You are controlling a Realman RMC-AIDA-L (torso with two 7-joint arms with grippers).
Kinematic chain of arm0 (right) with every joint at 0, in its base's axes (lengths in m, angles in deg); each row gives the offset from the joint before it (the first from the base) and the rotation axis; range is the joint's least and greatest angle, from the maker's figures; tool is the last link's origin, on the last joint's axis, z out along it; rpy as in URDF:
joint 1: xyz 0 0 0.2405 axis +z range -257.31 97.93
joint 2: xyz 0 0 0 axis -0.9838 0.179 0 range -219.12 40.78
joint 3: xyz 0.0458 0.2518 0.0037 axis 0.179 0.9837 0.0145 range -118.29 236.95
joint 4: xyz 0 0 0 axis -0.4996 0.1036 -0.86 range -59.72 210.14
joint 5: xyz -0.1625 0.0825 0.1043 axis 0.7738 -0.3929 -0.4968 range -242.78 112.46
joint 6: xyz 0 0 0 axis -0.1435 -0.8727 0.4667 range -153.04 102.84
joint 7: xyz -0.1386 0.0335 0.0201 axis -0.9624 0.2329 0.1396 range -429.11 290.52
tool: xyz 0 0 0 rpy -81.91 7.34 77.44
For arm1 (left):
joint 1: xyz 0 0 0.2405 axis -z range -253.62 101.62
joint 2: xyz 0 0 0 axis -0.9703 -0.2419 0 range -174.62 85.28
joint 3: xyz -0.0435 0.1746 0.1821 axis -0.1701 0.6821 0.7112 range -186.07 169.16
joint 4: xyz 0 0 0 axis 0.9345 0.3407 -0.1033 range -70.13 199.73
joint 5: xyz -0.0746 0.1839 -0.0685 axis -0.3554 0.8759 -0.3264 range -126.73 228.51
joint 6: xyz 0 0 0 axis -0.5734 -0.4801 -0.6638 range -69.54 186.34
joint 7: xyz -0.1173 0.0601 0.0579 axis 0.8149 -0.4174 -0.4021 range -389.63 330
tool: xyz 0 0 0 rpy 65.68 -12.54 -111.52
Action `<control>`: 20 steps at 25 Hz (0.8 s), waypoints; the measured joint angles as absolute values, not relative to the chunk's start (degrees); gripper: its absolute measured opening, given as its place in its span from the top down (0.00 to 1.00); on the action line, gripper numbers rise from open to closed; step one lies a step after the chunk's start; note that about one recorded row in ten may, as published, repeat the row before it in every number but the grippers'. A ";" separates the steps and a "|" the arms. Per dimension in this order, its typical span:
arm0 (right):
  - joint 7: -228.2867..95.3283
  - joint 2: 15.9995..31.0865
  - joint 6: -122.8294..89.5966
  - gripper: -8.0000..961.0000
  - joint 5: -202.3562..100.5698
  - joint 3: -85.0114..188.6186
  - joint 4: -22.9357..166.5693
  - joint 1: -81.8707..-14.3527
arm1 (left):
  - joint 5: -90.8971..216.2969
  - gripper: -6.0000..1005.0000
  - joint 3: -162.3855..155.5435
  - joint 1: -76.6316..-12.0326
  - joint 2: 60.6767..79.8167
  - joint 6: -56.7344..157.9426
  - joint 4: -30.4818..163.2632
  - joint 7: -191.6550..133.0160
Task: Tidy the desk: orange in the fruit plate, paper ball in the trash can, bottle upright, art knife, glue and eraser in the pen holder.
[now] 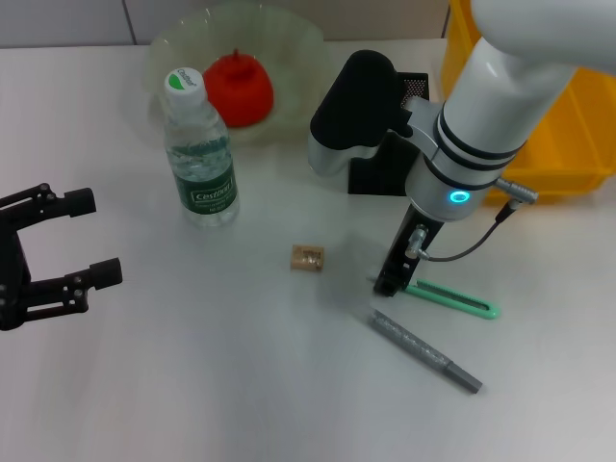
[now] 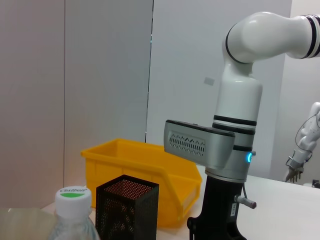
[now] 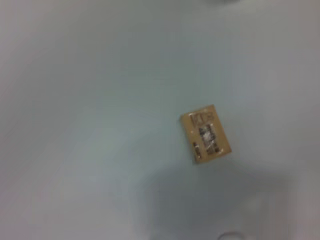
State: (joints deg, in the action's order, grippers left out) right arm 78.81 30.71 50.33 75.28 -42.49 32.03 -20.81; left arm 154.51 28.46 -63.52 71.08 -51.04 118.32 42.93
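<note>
Right gripper (image 1: 387,281) is lowered to the desk (image 1: 192,366) at the green knife (image 1: 452,299) end; whether its fingers are shut cannot be told. Glue (image 1: 425,350) lies just beside. Eraser (image 1: 307,258) sits alone mid-desk with bare room around, also seen in right wrist view (image 3: 206,133). Left gripper (image 1: 77,241) is parked open at the left edge. Bottle (image 1: 199,154) is upright, orange (image 1: 238,89) in plate (image 1: 289,38). Holder (image 2: 126,207) mesh and bin (image 2: 150,167) are shown best by left wrist view

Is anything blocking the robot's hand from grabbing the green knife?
Nothing visible does. The right gripper is low over the table beside one end of the green art knife. The gray glue stick lies just beside, nearer the robot.
</note>
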 joint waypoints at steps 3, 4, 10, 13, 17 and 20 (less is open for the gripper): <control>78.85 30.73 51.10 0.61 75.34 -42.50 31.54 -20.89 | 154.51 0.18 28.46 -63.52 71.08 -51.02 118.32 42.95; 78.85 30.73 51.10 0.65 75.34 -42.50 31.54 -20.89 | 154.51 0.18 28.46 -63.52 71.08 -51.02 118.32 42.95; 79.07 30.11 54.76 0.81 76.71 -40.06 24.25 -22.69 | 154.51 0.18 28.37 -63.69 70.95 -50.39 117.83 42.97; 79.13 30.12 58.77 0.81 81.78 -33.20 12.98 -26.13 | 154.51 0.18 28.37 -63.73 70.95 -50.30 117.79 42.95; 79.00 30.08 59.69 0.81 82.76 -29.03 4.30 -29.08 | 154.51 0.18 28.31 -63.77 70.92 -50.26 117.79 42.91; 77.37 30.06 56.73 0.81 81.89 -24.61 -6.56 -33.93 | 154.51 0.18 28.29 -63.68 70.91 -50.26 117.79 42.89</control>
State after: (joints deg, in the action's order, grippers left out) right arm 77.37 30.06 56.73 81.89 -24.61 -6.56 -33.93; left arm 154.51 28.29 -63.68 70.91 -50.26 117.79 42.89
